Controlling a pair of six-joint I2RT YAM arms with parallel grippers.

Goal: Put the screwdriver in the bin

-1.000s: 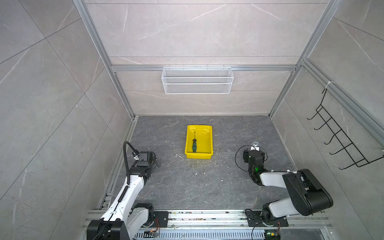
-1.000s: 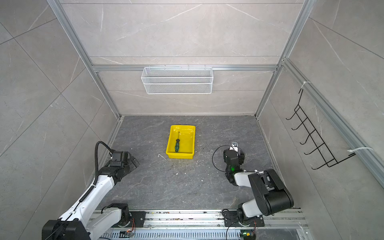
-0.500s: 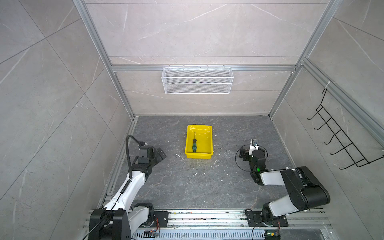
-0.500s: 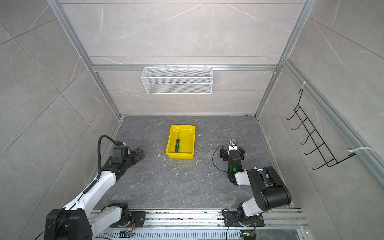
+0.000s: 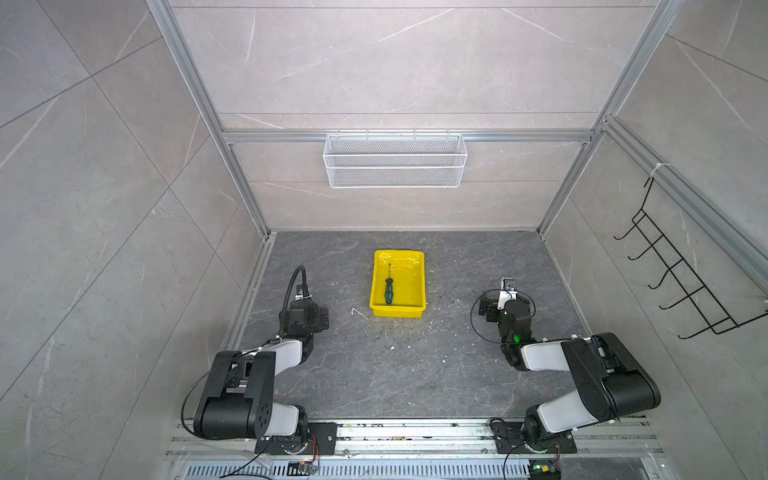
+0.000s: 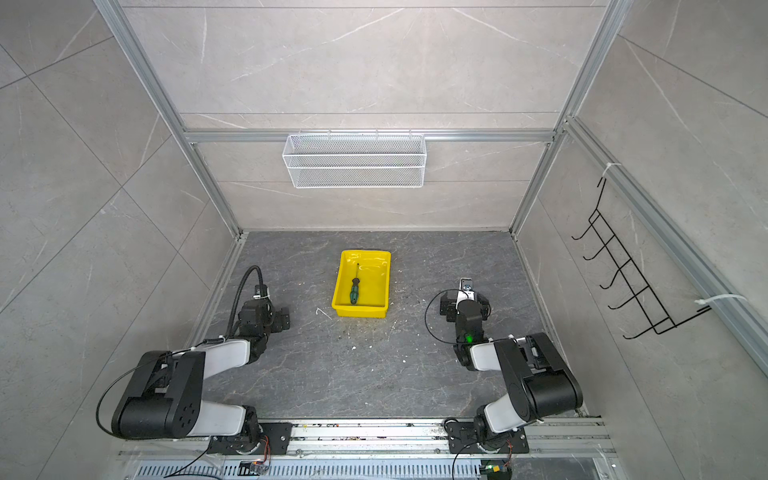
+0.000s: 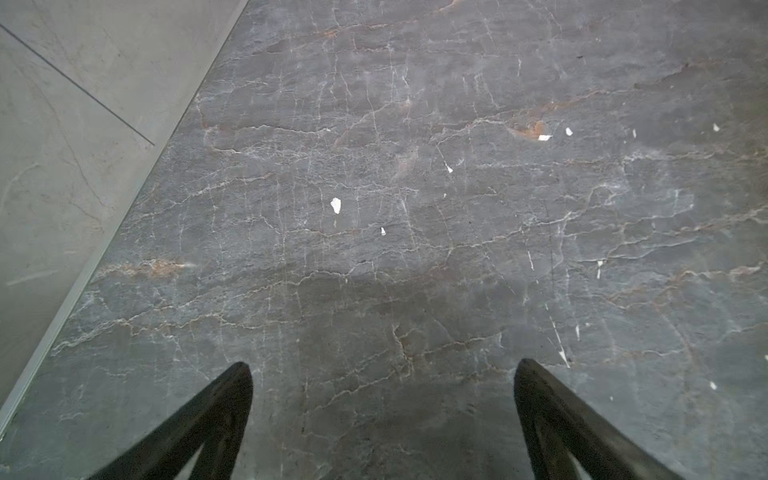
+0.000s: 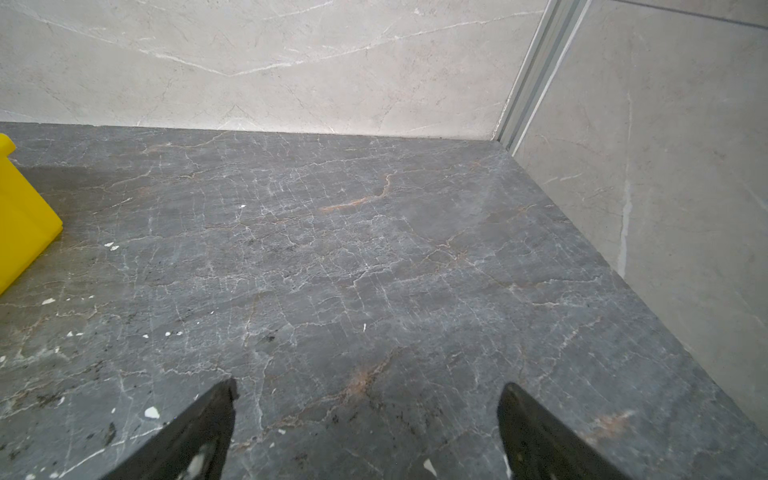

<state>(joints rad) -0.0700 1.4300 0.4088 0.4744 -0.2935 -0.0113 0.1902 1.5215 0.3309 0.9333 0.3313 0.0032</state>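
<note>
**Placement check**

I am seeing the small green-and-black-handled screwdriver [image 5: 389, 291] lying inside the shallow bright yellow plastic bin [image 5: 397, 311], left of middle. Its long axis is running along the bin's length, tip pointing at the back wall. The left gripper [image 7: 380, 370] and right gripper [image 8: 368, 388] are hanging spread and empty, apart from the bin; I judge nothing is left to hold.

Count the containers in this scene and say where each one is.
2. The yellow bin lies centrally, holding the screwdriver; the white wire basket hangs on the back wall. None appears hidden.
</note>
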